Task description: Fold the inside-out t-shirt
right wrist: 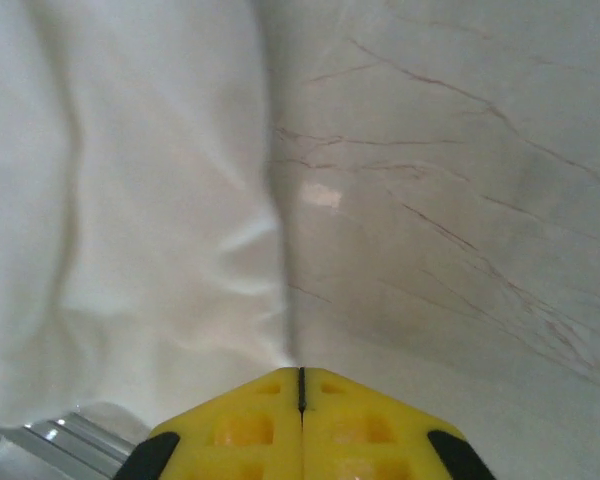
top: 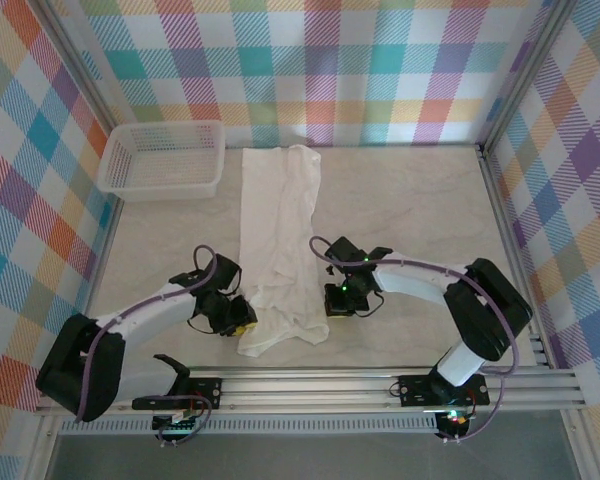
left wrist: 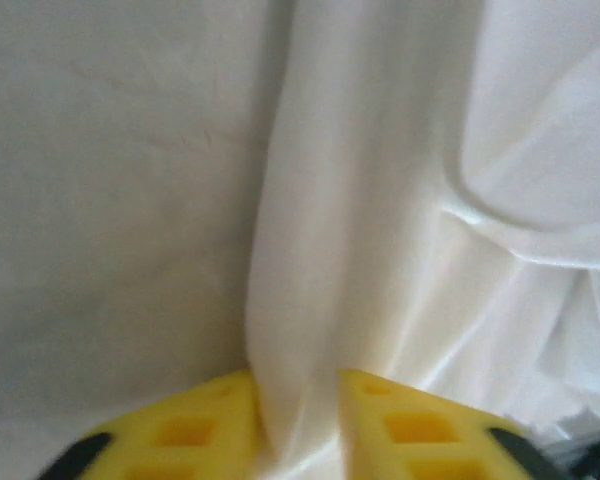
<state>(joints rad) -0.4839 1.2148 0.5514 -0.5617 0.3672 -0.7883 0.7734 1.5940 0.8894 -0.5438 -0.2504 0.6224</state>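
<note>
Inside-out t-shirt [top: 278,230] is laid as a long narrow strip down the middle of the table [top: 420,210], far end near the back wall [top: 310,70], near end bunched close to the front rail [top: 330,385].

Left gripper [left wrist: 298,418]: a ridge of the shirt's left edge lies between the open yellow pads.

Right gripper [right wrist: 300,385]: pads are seen pressed together with no gap, at the shirt's right edge. Whether cloth is nipped cannot be told.

Bare marbled surface is noted on both sides of the strip, wider on the right. A white mesh basket [top: 130,185] is set in the far-left corner, just beside the shirt's far end. Plaid walls enclose three sides.
</note>
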